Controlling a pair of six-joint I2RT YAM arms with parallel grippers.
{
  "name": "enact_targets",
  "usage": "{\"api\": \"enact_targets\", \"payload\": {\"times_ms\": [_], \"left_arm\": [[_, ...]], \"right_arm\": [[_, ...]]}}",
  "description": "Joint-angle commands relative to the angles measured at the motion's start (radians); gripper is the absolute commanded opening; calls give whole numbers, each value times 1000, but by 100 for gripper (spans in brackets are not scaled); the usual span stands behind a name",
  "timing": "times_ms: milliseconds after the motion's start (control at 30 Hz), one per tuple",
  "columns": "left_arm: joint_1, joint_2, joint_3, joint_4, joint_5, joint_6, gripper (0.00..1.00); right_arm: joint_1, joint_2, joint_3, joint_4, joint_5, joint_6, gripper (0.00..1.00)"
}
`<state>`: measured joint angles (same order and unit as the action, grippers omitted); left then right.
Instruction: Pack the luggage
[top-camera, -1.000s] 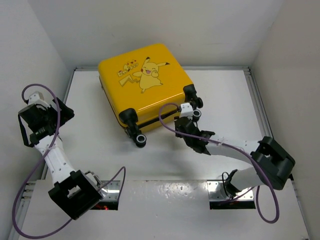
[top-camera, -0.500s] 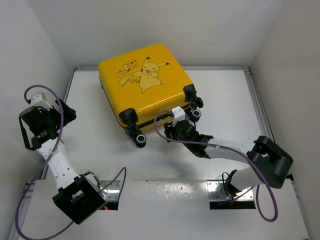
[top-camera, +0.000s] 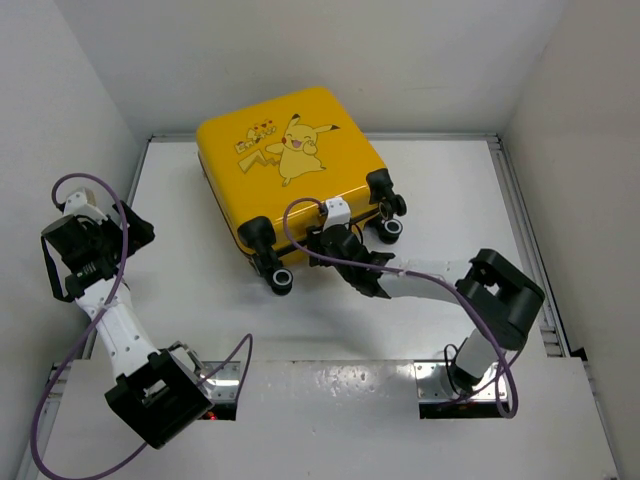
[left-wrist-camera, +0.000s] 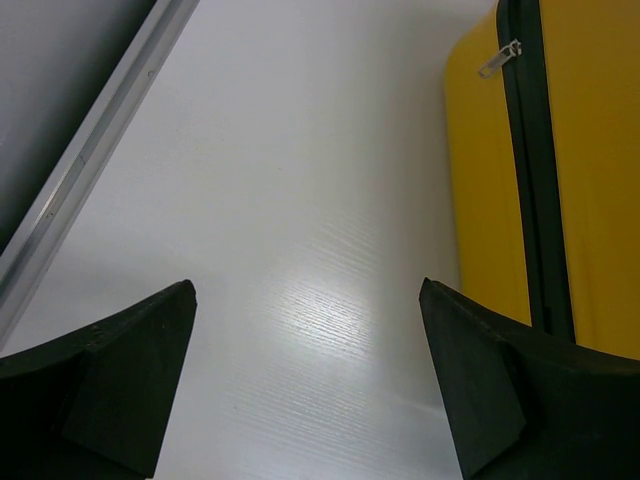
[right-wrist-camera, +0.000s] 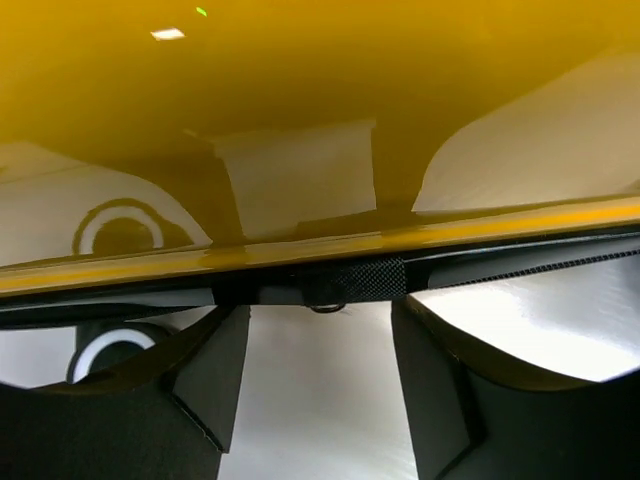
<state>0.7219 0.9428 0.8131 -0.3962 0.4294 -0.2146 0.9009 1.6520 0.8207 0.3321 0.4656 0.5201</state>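
Note:
The luggage (top-camera: 290, 170) is a yellow hard-shell suitcase with a cartoon on its shell, lying flat and closed at the back of the table. My right gripper (top-camera: 318, 243) is at its near edge, between the two black wheels (top-camera: 281, 277). In the right wrist view this gripper (right-wrist-camera: 320, 315) is open, its fingers (right-wrist-camera: 215, 375) just short of the black zipper seam (right-wrist-camera: 360, 280), with nothing between them. My left gripper (top-camera: 140, 228) hangs to the left of the suitcase. It stands wide open (left-wrist-camera: 305, 290) over bare table, with the luggage side (left-wrist-camera: 480, 190) and a zipper pull (left-wrist-camera: 497, 60) to its right.
White walls close in the table on the left, back and right. A metal rail (left-wrist-camera: 90, 170) runs along the left edge. One wheel (right-wrist-camera: 110, 350) shows just left of the right gripper's fingers. The purple cables (top-camera: 300, 225) loop above both wrists.
The right gripper slid left along the suitcase's near edge, from the right wheel to between the wheels, and its jaws opened wider. The left arm shifted only slightly.

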Motion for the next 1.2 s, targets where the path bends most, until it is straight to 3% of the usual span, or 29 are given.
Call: {"api": "enact_targets", "payload": {"times_ms": [0,333,900,1033,1167], "left_arm": [[11,1,0,34,-3,0,100],[11,21,-9,63,6,-19,100],[11,11,-19,63,25,-19,100],[11,11,-19,63,35,-9,100],[11,2,-19,63,81,14,100]], "right_arm": [[-16,15,50,-21,68,53,59],[-74,-29,19,-68,111,68,47],[-77,-135,-110,2,19,-6,44],[-79,-155,-135,28,-92,-28,43],[-97,-169,-170,96,-244,-54,49]]}}
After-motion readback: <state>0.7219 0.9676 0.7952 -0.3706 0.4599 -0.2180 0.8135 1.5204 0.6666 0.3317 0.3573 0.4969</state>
